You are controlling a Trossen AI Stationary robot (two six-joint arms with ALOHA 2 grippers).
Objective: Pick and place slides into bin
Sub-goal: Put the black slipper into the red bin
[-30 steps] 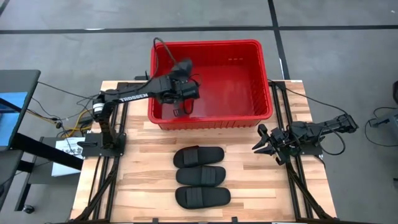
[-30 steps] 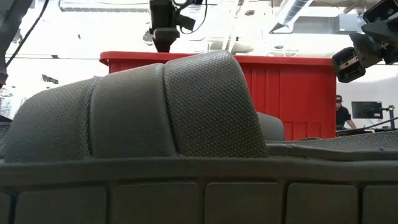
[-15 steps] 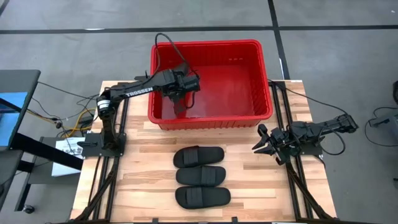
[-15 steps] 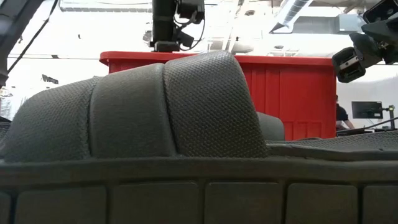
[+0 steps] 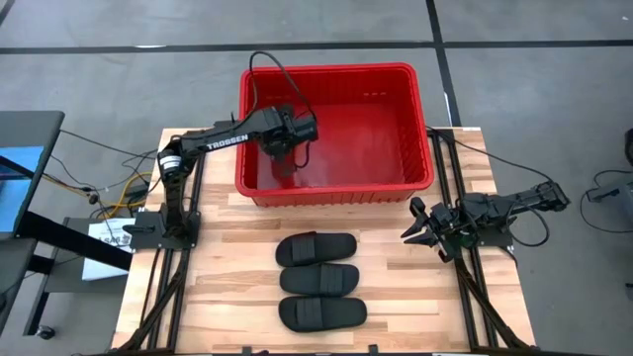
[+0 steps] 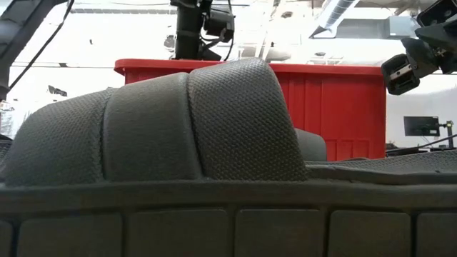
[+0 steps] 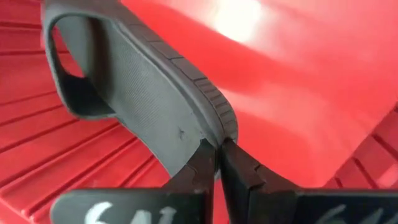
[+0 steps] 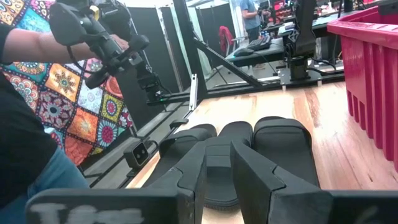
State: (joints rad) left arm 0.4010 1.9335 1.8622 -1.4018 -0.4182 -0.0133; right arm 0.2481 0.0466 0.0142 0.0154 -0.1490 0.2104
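So L gripper is inside the bin, near its L wall, clamped on the edge of one slide; fingers pinch the sole rim and the slide hangs over the bin floor, strap opening facing the ribbed wall. From above, that slide is mostly hidden under the L arm. Other 3 slides lie side by side in a stack-like row on the wood table, just in front of the bin's near wall, apart from it. R gripper sits idle off the bin's front R corner, high over the table, pointed at the 3 slides, fingers slightly parted w/ nothing between. Person stands past the table, holding a handheld controller rig.
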